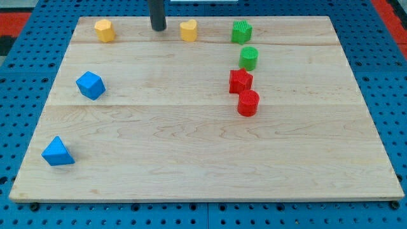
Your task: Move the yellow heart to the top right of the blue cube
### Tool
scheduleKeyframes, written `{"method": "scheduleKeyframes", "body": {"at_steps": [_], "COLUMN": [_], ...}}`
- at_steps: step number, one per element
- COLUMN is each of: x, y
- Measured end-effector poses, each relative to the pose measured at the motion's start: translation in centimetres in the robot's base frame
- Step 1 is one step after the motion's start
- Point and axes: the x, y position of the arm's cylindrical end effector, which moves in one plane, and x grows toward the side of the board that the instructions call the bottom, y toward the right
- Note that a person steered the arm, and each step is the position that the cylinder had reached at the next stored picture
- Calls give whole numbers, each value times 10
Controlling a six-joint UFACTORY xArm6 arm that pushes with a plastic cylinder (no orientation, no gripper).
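The yellow heart (188, 30) sits near the view's top edge of the wooden board, a little left of centre. The blue cube (90, 85) sits at the view's left, well below and left of the heart. My tip (158, 28) rests on the board just left of the yellow heart, with a small gap between them, and far up and right of the blue cube.
A yellow hexagonal block (105, 30) sits at the top left. A blue triangular block (57, 152) is at the bottom left. A green star (241, 31), a green cylinder (248, 58), a red star (240, 81) and a red cylinder (248, 102) stand right of centre.
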Motion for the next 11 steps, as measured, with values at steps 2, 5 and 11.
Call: {"method": "scheduleKeyframes", "body": {"at_steps": [2, 5, 11], "x": [42, 28, 101], "y": [-21, 62, 41]}}
